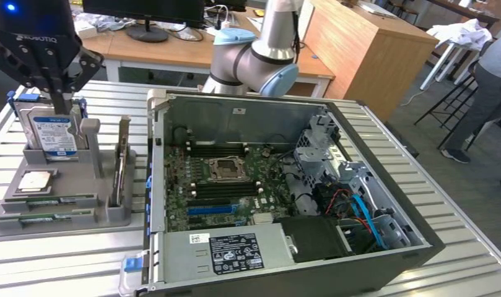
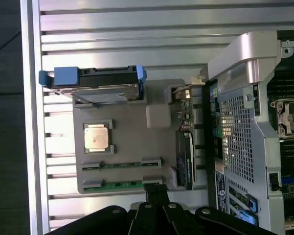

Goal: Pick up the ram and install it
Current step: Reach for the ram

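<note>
While I read the scene from the exterior view's left, the gripper (image 1: 64,102) hangs above the grey fixture (image 1: 77,179), its fingers pressed together with nothing between them. Below it a hard drive (image 1: 52,133) stands upright in the fixture's rear slot. In front of the drive a silver-topped CPU (image 1: 34,180) lies in its recess. I find two ram sticks seated lengthwise in parallel slots at the fixture's front: the inner ram (image 1: 50,201) next to the CPU, and the outer ram (image 1: 45,218) just beside it at the edge. Neither is lifted. In the wrist view the closed fingertips (image 2: 153,195) sit just off one end of the outer ram (image 2: 118,185); they do not touch it. An expansion card (image 1: 121,162) stands on edge at the fixture's right side. Further right the computer case (image 1: 358,269) lies open on the slatted table (image 1: 465,272), its motherboard (image 1: 180,185) exposed. A person (image 1: 492,80) stands at the far right.
</note>
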`<state>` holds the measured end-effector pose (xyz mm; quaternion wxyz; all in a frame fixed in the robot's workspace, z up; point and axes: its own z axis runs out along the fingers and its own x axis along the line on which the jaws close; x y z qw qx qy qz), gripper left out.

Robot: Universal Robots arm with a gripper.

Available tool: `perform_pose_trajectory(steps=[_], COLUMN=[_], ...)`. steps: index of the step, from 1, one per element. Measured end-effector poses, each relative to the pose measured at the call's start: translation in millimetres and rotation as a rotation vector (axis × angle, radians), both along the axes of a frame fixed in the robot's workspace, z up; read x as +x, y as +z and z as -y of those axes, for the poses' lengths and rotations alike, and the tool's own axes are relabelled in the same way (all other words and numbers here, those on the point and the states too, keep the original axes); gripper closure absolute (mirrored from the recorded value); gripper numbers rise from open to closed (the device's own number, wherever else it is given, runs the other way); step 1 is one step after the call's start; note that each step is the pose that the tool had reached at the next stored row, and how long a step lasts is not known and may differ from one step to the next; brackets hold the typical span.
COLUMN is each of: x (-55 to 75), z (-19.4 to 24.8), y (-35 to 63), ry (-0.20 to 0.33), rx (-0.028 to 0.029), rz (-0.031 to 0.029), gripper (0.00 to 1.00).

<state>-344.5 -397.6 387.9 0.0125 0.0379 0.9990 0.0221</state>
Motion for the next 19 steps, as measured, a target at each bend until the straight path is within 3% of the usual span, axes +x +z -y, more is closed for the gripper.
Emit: perform_pose_trajectory(steps=[9,19], x=[-21.9,-29.2], z=[-0.5,-0.5], y=[-0.7,-1.3], ry=[0.000,0.000], rx=[0.0000,0.0000], rz=[0.0000,0.0000], gripper=[0.90,0.90])
